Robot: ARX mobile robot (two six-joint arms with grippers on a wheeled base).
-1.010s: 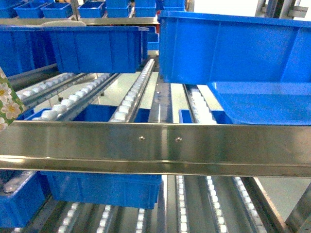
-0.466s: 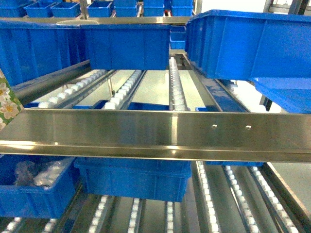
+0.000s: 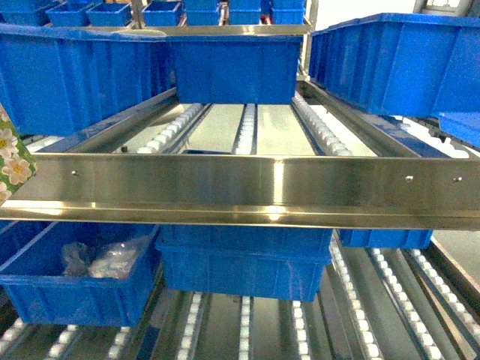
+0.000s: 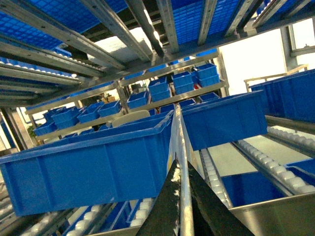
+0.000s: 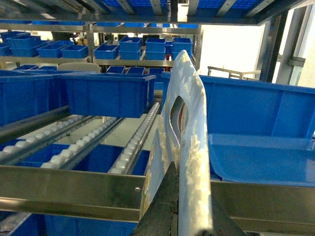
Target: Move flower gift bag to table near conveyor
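A sliver of the flower gift bag (image 3: 9,161), green with white blossoms, shows at the head view's left edge. In the left wrist view my left gripper (image 4: 181,169) is shut on a thin upright bag edge (image 4: 180,142). My right gripper (image 5: 191,174) is shut on the top of a pale glossy bag (image 5: 191,113) with a cut-out handle. The conveyor (image 3: 247,191), steel racking with white roller tracks, fills the head view right in front. The table is out of view. Neither gripper shows in the head view.
Blue plastic bins (image 3: 232,67) sit on the upper roller tracks, others (image 3: 244,262) on the lower level; one at the lower left (image 3: 75,274) holds clear-wrapped items. A steel crossbeam (image 3: 300,187) spans the front. More bins (image 5: 108,93) stand behind both held bags.
The racking and bins have slid to the right across the head view, so the view has shifted left along the conveyor. The flower bag sliver stays at the left edge.
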